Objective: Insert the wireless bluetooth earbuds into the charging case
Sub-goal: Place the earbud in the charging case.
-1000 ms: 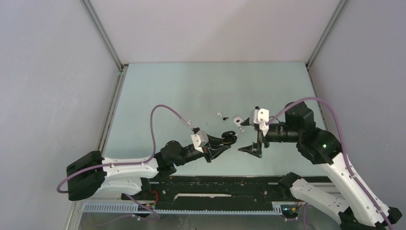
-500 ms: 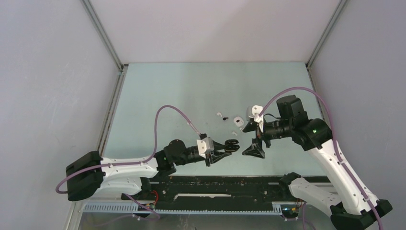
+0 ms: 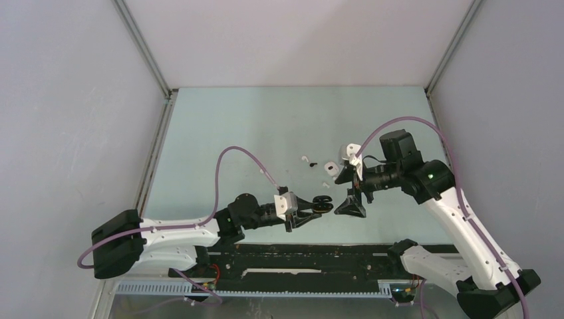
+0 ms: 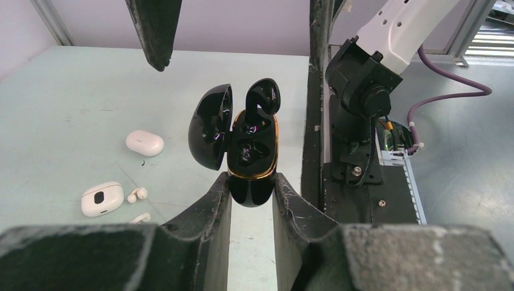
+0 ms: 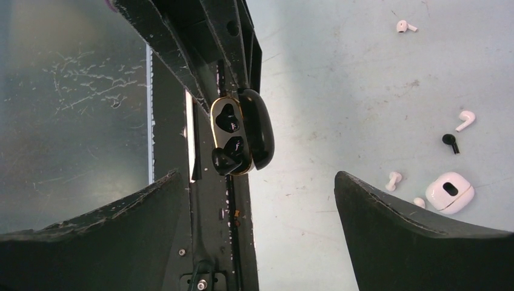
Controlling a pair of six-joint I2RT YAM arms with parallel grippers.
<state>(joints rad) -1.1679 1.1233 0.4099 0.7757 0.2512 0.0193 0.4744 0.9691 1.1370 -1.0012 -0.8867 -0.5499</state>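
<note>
My left gripper (image 4: 251, 185) is shut on the base of a black charging case with a gold rim (image 4: 253, 148) and holds it above the table with its lid open. A black earbud (image 4: 263, 97) stands half in the case's upper pocket; the lower pocket looks empty. In the top view the case (image 3: 323, 201) hangs just left of my right gripper (image 3: 348, 189), which is open and empty. In the right wrist view the case (image 5: 242, 130) lies ahead of the wide-open right gripper (image 5: 257, 182). A loose black earbud (image 5: 450, 141) and white earbuds (image 5: 465, 119) lie on the table.
Two closed white cases (image 4: 145, 143) lie on the table behind the grippers, with more white earbuds (image 4: 136, 194) beside them. The black rail (image 3: 299, 256) of the arm bases runs along the near edge.
My left gripper moved down a little with the case, then held still. My right gripper turned and moved lower, still open.
</note>
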